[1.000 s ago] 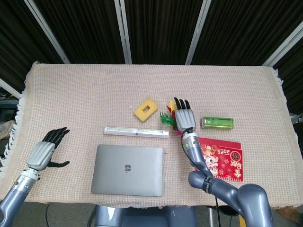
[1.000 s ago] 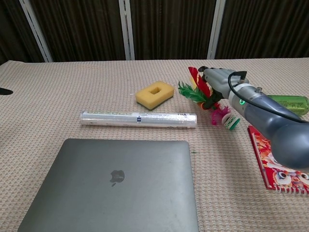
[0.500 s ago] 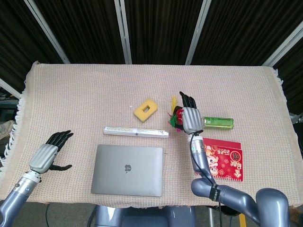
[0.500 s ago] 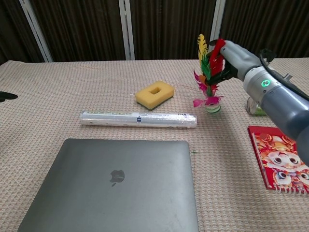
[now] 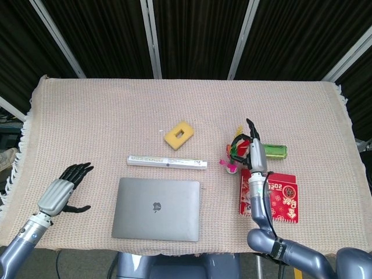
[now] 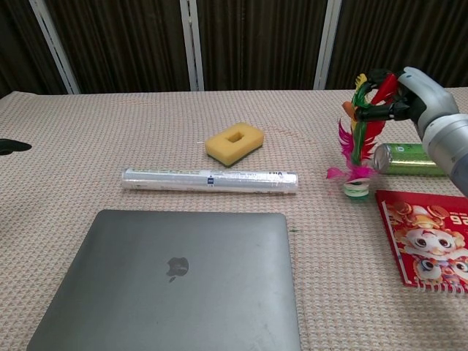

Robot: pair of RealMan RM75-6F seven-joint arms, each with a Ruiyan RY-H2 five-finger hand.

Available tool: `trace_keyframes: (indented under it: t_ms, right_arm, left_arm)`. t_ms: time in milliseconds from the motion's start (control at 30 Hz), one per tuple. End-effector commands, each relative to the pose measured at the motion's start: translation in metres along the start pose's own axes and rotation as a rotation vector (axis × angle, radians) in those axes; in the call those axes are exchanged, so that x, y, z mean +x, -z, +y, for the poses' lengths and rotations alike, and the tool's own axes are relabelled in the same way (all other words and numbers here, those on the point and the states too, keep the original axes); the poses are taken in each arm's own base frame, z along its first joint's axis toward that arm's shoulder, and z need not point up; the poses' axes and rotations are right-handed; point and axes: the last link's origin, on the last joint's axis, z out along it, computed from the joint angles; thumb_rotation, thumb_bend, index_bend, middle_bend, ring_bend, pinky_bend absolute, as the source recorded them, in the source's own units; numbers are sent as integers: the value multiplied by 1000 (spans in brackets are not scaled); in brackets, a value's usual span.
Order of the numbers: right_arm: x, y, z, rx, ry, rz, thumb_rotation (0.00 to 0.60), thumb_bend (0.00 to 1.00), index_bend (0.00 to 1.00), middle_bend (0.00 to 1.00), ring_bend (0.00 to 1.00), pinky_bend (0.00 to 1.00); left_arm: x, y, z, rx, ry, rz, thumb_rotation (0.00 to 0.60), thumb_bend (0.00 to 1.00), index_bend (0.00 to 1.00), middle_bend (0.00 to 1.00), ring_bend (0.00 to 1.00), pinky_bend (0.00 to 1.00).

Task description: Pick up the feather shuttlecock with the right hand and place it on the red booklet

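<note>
The feather shuttlecock (image 6: pixel 357 150) has red, green, yellow and pink feathers on a small white and green base; it hangs upright, and whether the base touches the cloth I cannot tell. My right hand (image 6: pixel 417 99) grips its feather tips from the right. In the head view the shuttlecock (image 5: pixel 232 157) shows beside that right hand (image 5: pixel 256 154). The red booklet (image 5: pixel 278 195) lies flat just right of the base, also seen as the red booklet (image 6: pixel 428 238) at the chest view's right edge. My left hand (image 5: pixel 58 195) hovers open near the front left, holding nothing.
A green can (image 5: pixel 273 151) lies on its side behind the booklet, close behind my right hand. A closed grey laptop (image 5: pixel 157 209) sits front centre, a white roll (image 5: pixel 167 162) beyond it, and a yellow sponge (image 5: pixel 178 135) further back.
My right hand has carried the shuttlecock to the right and toward me, from beside the sponge area to just left of the booklet. The left hand drifted slightly nearer.
</note>
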Motion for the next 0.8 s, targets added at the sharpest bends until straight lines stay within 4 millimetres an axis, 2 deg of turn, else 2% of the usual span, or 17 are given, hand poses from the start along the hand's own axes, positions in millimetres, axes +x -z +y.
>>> trace_keyframes:
  t_ms: [33,133,233,300,367,433,567,633,800]
  right_arm:
    - [-2,1,10,-25,-22,-14,600,352,615,2,0,0]
    - [-2,1,15,-36,-35,-18,600,351,606,0,0,0]
    - [-2,3,19,-35,-28,-17,600,351,547,0,0,0]
    - [0,4,20,-25,-16,-11,600,344,446,0,0,0]
    - [3,7,20,-9,9,-2,600,322,279,0,0,0]
    - [9,10,20,9,52,21,600,305,174,0,0,0]
    - [19,17,15,34,77,62,600,275,39,0,0,0]
    - [28,24,11,49,87,88,600,257,5,0,0,0]
    - [49,44,1,81,102,139,600,211,0,0,0,0]
  left_arm:
    - [-1,0,1,-2,-2,-2,600,45,0,0,0,0]
    - [0,0,2,-6,-1,0,600,45,0,0,0,0]
    - [0,-1,2,-10,1,1,600,46,0,0,0,0]
    - [0,-2,2,-11,2,-2,600,46,0,0,0,0]
    - [0,-3,3,-15,3,-5,600,45,0,0,0,0]
    - [-1,-2,4,-18,4,-8,600,45,0,0,0,0]
    - [-1,-2,5,-23,4,-7,600,44,0,0,0,0]
    - [-1,-1,6,-27,3,-6,600,45,0,0,0,0]
    - [-2,1,8,-36,2,-9,600,46,0,0,0,0]
